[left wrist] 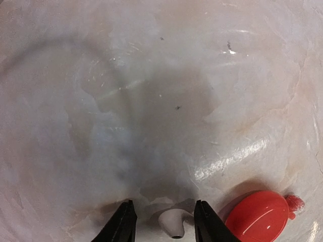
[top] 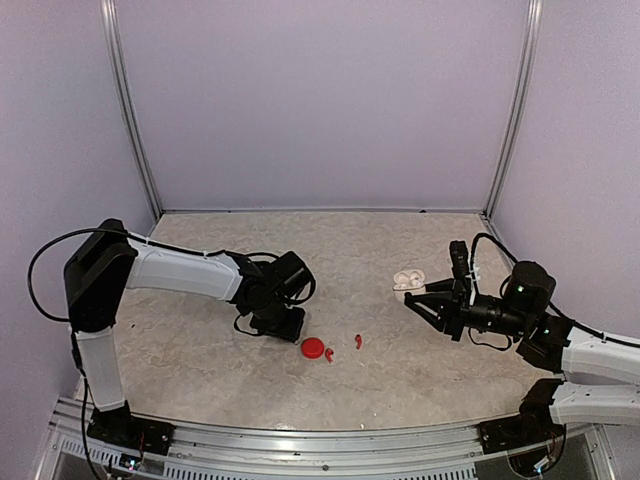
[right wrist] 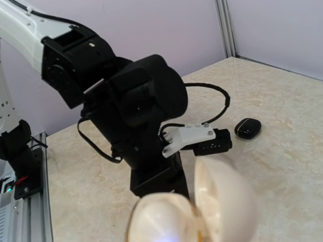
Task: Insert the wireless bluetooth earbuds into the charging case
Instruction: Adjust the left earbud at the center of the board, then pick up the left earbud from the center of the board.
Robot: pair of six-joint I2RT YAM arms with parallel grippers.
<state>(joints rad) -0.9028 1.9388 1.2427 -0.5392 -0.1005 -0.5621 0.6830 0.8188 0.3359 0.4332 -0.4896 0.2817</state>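
A white earbud [left wrist: 174,222] lies on the table between the black fingers of my left gripper [left wrist: 164,204], with a gap on each side, so the jaws are open. From above, that gripper [top: 283,328] points down just left of a closed red case [top: 313,347]. One red earbud [top: 329,355] touches the red case and another [top: 357,341] lies a little to the right. The white charging case [top: 408,280] stands with its lid open at the tip of my right gripper [top: 420,297], which is shut on it. It fills the bottom of the right wrist view as a blurred white charging case [right wrist: 161,219], hiding the fingers.
A closed black case [right wrist: 248,127] lies on the table beyond the left arm [right wrist: 146,101]. The red case [left wrist: 260,222] sits right beside the left gripper's right finger, with a red earbud [left wrist: 295,202] to the right of it. Lilac walls enclose the table on three sides.
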